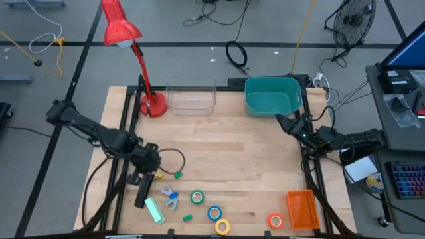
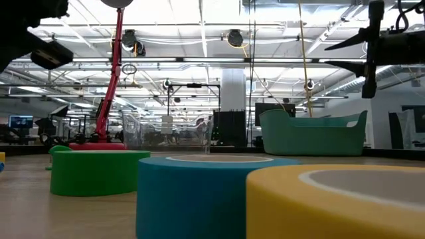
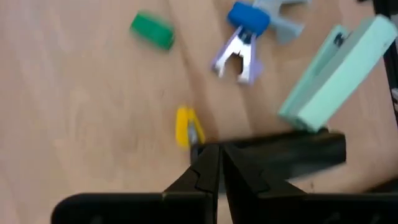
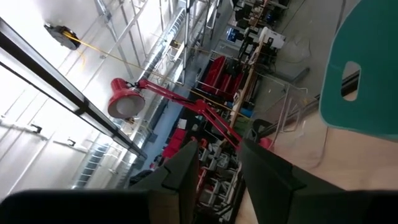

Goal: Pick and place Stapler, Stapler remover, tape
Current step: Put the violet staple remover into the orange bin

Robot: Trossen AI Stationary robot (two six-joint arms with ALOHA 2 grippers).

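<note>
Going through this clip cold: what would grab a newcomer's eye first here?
The tall red desk lamp at the table's far left edge stands out most, then the teal plastic tub at the far right. Along the near edge sit four small tape rolls: green, blue, yellow and orange.

A mint stapler (image 1: pixel 155 211), blue stapler remover (image 1: pixel 170 196) and four tape rolls (image 1: pixel 197 197) lie along the table's near edge.

Yellow tape roll (image 2: pixel 345 202) edge-cropped

Wooden table (image 1: pixel 232 166), tape rolls (image 1: pixel 197 196), mint stapler (image 1: pixel 155 210), possibly staple remover (image 1: pixel 170 197), teal bin (image 1: pixel 272 96)
</note>
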